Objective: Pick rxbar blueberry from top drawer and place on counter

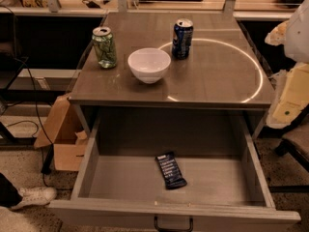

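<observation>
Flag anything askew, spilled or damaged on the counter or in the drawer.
Nothing looks spilled or damaged. The only thing askew is the rxbar blueberry, lying flat but angled to the walls of the open top drawer. On the counter, the green can, blue can and white bowl stand upright. The gripper is partly in view.

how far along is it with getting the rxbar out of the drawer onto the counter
Done: the top drawer stands open. In hand: nothing; the pincer is partly in view, and the rxbar blueberry lies flat on the drawer floor. Left: the whole pick, then placing it on the counter, which holds a white bowl, a green can and a blue can.
</observation>
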`<state>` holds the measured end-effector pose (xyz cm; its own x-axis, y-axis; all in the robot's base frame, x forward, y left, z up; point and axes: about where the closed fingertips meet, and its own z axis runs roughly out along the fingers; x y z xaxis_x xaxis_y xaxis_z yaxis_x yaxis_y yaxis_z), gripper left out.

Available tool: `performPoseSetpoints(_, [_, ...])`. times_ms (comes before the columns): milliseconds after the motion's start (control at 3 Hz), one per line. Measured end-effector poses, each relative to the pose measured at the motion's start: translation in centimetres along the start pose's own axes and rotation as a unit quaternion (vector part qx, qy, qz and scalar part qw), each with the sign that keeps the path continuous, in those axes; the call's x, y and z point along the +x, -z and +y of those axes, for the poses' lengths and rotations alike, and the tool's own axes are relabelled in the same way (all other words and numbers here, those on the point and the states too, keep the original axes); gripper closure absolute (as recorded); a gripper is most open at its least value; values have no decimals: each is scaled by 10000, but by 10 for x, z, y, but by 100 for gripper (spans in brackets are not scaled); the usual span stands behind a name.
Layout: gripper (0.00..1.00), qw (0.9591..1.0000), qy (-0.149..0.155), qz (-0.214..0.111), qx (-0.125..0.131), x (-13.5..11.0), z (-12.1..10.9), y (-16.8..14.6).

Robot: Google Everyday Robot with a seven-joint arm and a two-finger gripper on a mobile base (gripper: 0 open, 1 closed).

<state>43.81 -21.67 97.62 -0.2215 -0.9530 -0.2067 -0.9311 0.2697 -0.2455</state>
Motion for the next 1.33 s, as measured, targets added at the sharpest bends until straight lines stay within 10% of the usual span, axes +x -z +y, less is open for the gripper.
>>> performPoseSetpoints(1333, [0,9993,-289,227,107,5,43,-25])
